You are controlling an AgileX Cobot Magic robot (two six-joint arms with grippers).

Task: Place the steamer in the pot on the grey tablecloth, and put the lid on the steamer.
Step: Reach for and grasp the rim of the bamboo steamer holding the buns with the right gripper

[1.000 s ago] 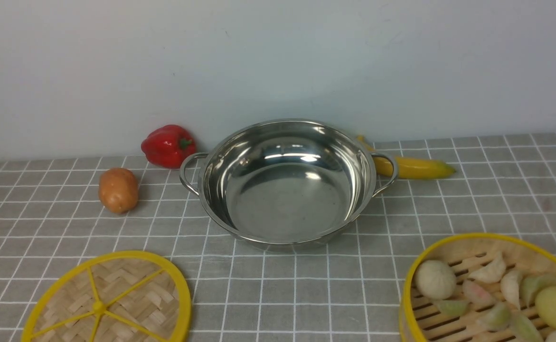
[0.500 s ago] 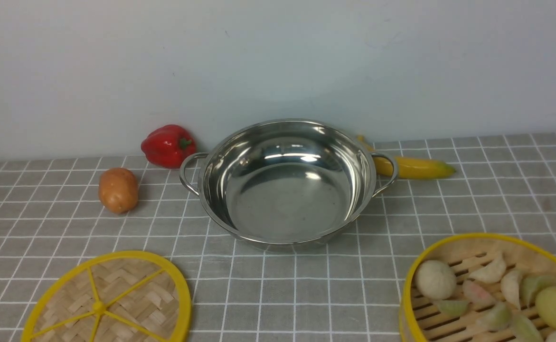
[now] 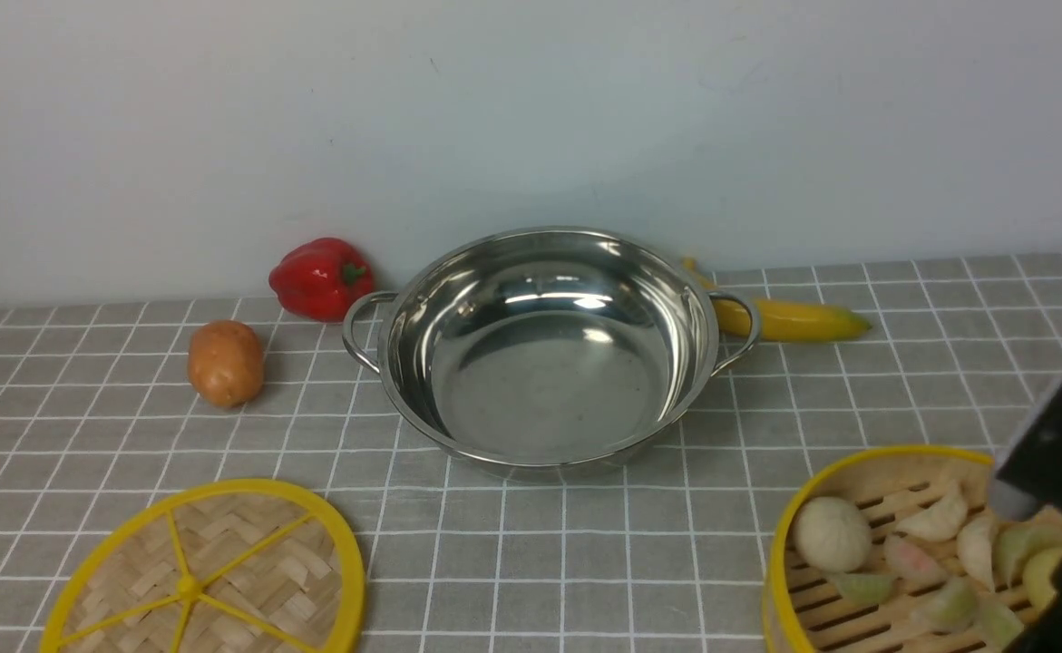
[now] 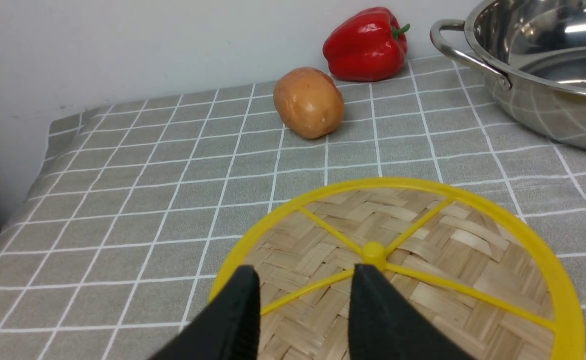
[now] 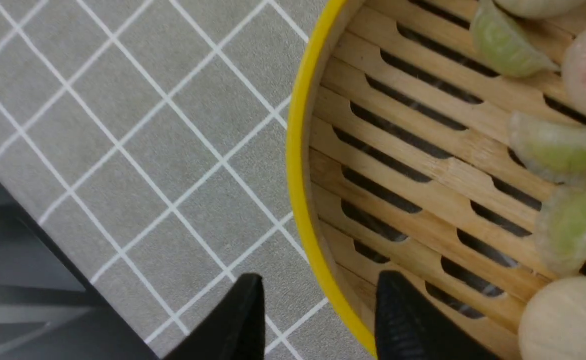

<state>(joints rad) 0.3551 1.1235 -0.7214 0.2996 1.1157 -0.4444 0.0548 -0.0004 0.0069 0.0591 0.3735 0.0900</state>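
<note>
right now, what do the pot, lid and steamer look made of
Pot: polished metal, likely stainless steel; it mirrors highlights.
Lid: matte woven strips, seemingly bamboo, in a glossy yellow rim and spokes, probably plastic.
Steamer: pale slotted slats with grain, wood or bamboo; yellow rim looks plastic.

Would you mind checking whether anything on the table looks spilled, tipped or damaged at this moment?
Nothing stands out. The pot sits upright and empty, the lid lies flat on the grey tablecloth, and the dumplings in view lie inside the steamer; none has spilled.
</note>
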